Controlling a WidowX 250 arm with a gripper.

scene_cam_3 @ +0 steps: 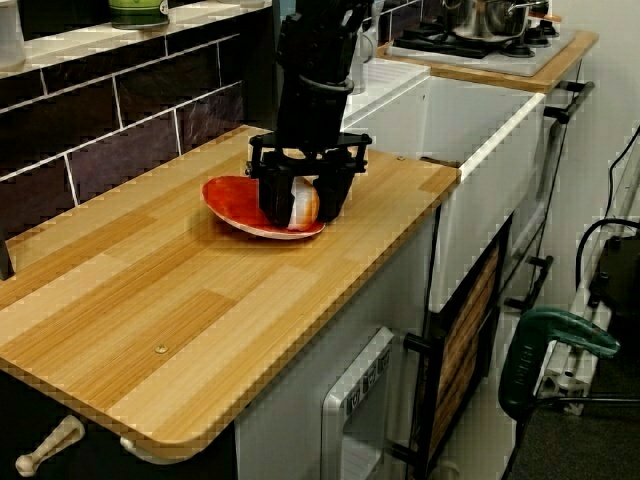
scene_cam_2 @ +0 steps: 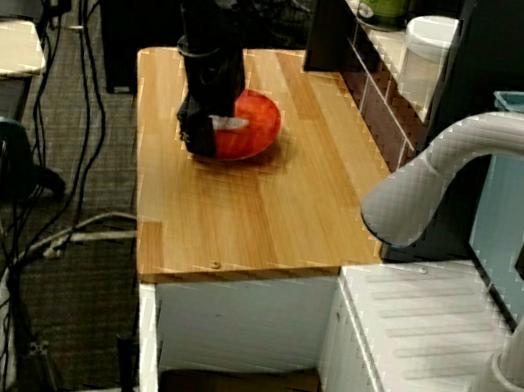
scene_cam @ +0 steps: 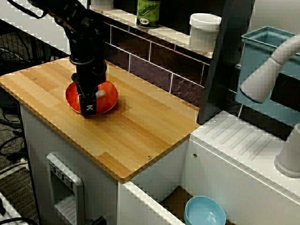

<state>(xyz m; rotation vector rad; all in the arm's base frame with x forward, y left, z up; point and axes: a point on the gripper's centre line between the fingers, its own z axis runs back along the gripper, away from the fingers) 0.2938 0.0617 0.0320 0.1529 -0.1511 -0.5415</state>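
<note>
A red-orange plate (scene_cam: 110, 96) (scene_cam_2: 261, 121) (scene_cam_3: 229, 198) lies on the wooden counter (scene_cam: 140, 126) near its far left end. My black gripper (scene_cam: 93, 101) (scene_cam_2: 214, 133) (scene_cam_3: 303, 210) points straight down into the plate. In the low side view a small pale, white-and-orange object (scene_cam_3: 302, 203) sits between the two fingers (scene_cam_3: 272, 205) and fills the gap between them. It shows as a white patch (scene_cam: 100, 93) from above the sink. The fingertips reach down to the plate's surface. The arm hides part of the plate.
A dark tiled wall with a shelf runs behind the counter, carrying a green can (scene_cam: 148, 11) and a white jar (scene_cam: 204, 30). Right of the counter are a white sink with a grey faucet (scene_cam: 272, 65), a blue bowl (scene_cam: 205, 212) below, and a blue bin (scene_cam: 262, 51).
</note>
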